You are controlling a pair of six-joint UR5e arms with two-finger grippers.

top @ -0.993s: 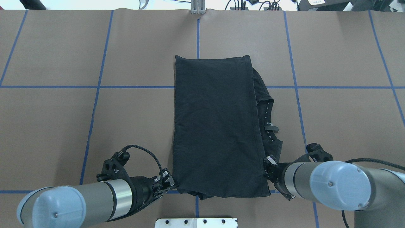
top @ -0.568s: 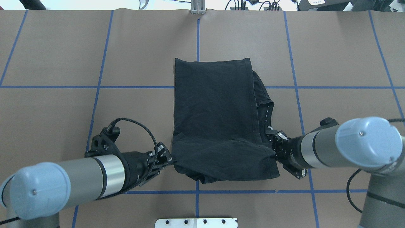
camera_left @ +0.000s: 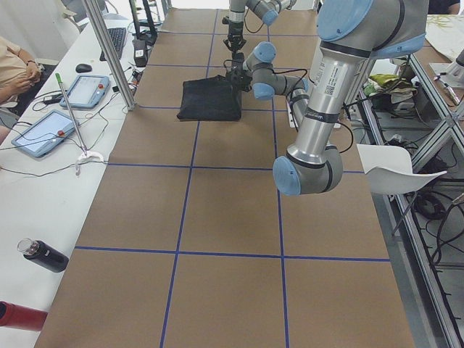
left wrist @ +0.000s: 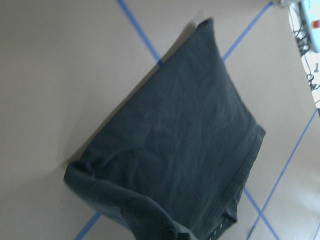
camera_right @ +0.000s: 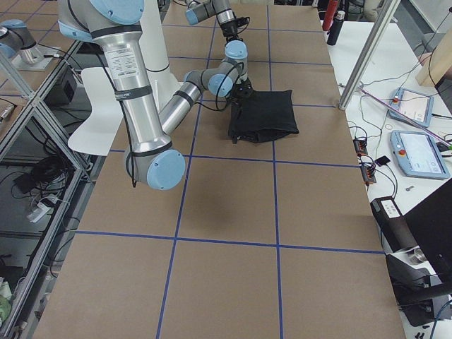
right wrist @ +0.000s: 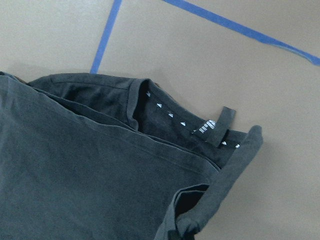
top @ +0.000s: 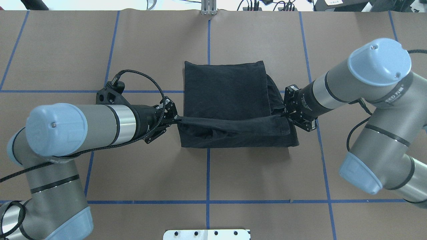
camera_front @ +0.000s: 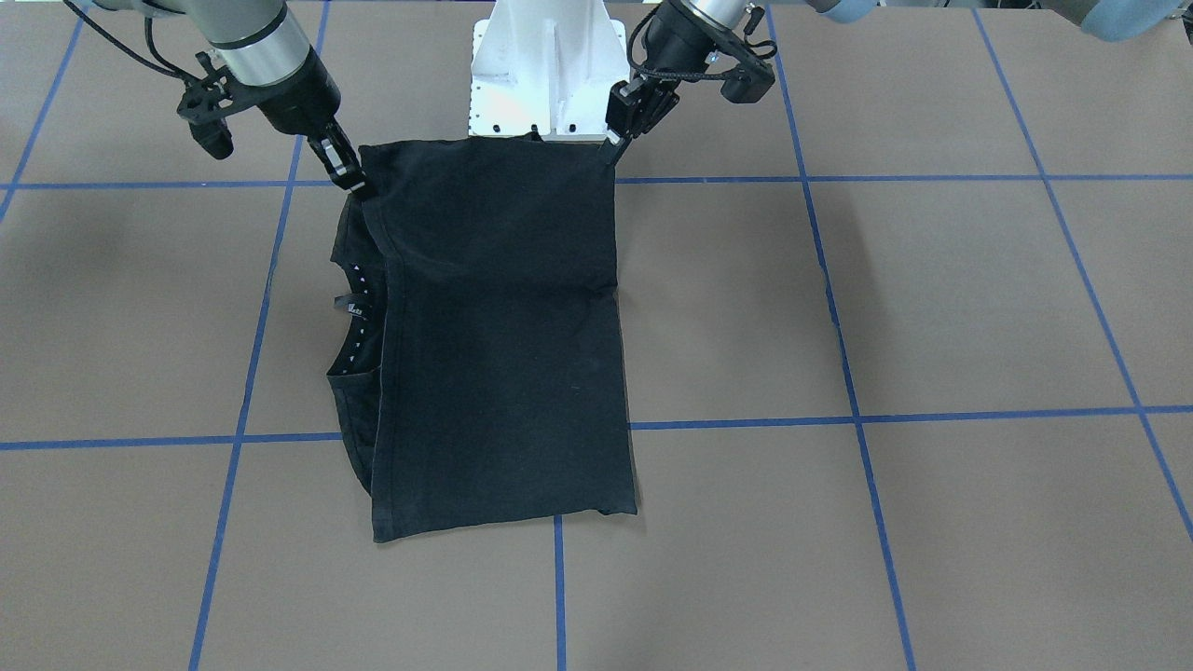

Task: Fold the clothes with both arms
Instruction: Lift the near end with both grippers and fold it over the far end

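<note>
Black T-shirt (top: 227, 90) lies folded on the brown table (top: 66, 50) in the overhead view, its near edge held up as a taut band between the left gripper (top: 178, 118) and the right gripper (top: 283, 115) — each clamped on a corner. From the front, that edge hangs from both grippers while the rest lies flat; the right wrist view shows the collar (right wrist: 135, 102) and its label (right wrist: 222, 125).

No legible text. Lettering on right arm (top: 383, 96) and white print on T-shirt (right wrist: 75, 190) neck label (right wrist: 220, 127): too blurred to read.
</note>
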